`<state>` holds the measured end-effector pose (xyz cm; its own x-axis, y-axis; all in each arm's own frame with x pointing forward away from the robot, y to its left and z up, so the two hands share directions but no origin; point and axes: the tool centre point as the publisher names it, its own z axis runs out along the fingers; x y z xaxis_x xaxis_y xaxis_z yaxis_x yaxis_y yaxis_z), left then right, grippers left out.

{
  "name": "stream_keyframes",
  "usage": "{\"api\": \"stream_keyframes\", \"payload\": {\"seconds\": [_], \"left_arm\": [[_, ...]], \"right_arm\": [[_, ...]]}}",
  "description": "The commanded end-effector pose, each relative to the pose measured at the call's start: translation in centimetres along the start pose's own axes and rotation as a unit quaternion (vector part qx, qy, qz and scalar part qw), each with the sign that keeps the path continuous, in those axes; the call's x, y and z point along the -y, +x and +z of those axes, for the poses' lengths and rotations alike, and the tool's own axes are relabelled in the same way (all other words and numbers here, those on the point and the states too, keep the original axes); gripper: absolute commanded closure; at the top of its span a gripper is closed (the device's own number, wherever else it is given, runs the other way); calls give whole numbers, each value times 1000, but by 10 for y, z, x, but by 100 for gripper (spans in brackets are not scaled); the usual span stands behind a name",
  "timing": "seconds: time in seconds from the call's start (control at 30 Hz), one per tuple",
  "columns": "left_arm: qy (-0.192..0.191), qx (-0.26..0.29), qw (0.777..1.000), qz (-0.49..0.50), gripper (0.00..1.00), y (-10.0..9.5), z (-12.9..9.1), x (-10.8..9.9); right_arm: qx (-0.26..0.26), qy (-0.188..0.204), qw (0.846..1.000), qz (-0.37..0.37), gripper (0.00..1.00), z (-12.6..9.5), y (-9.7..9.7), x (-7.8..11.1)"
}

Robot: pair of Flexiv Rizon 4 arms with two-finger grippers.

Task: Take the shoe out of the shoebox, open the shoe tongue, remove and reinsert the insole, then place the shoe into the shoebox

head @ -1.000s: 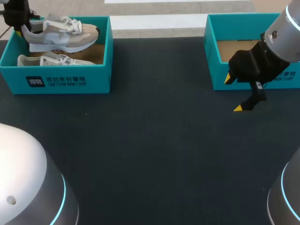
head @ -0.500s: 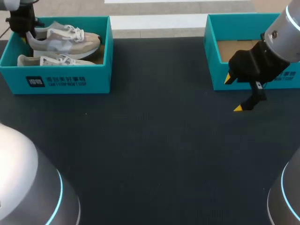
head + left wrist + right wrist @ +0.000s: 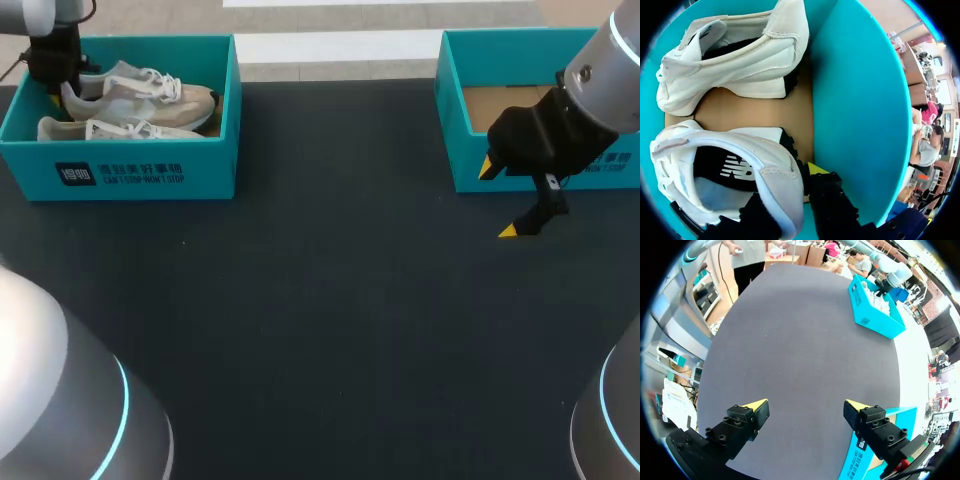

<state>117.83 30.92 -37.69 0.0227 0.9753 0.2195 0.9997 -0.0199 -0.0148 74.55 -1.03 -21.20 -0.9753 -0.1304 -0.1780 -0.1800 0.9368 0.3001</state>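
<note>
Item: grey-and-white lace-up sneaker [image 3: 140,92]. It has a suede-like heel patch, smooth pale side panels, a thick pale sole and a dark printed insole.

Location: far half of the teal cardboard shoebox [image 3: 150,170] on our left, beside a second sneaker [image 3: 120,130].

Our left gripper [image 3: 790,187] clamps its heel collar, a finger on each side.

Our right gripper [image 3: 805,405] hangs spread and holds nothing. It sits just before another teal shoebox [image 3: 455,120] with a brown floor, over the dark matte table [image 3: 330,330].

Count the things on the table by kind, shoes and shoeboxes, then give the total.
Shoeboxes: 2, the left shoebox and the right shoebox.
Shoes: 2, the far shoe and the near shoe, both in the left shoebox.
Total: 4.
</note>
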Motion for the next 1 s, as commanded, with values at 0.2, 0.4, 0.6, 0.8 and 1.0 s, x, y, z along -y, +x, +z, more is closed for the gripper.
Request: {"api": "stream_keyframes", "payload": {"seconds": [0.2,0.4,0.6,0.8,1.0], "left_arm": [[-9,10,1000,14,6,2,-11,-1],[-17,25,999,31,8,-2,-31,6],[-28,52,998,37,9,-3,-55,19],[-40,70,996,38,13,-4,-80,33],[-45,47,998,20,0,-4,-102,53]], "right_arm": [[-1,1,1000,0,0,1,-1,-1],[-1,1,1000,0,0,1,-1,-1],[-1,1,1000,0,0,1,-1,-1],[-1,1,1000,0,0,1,-1,-1],[-1,1,1000,0,0,1,-1,-1]]}}
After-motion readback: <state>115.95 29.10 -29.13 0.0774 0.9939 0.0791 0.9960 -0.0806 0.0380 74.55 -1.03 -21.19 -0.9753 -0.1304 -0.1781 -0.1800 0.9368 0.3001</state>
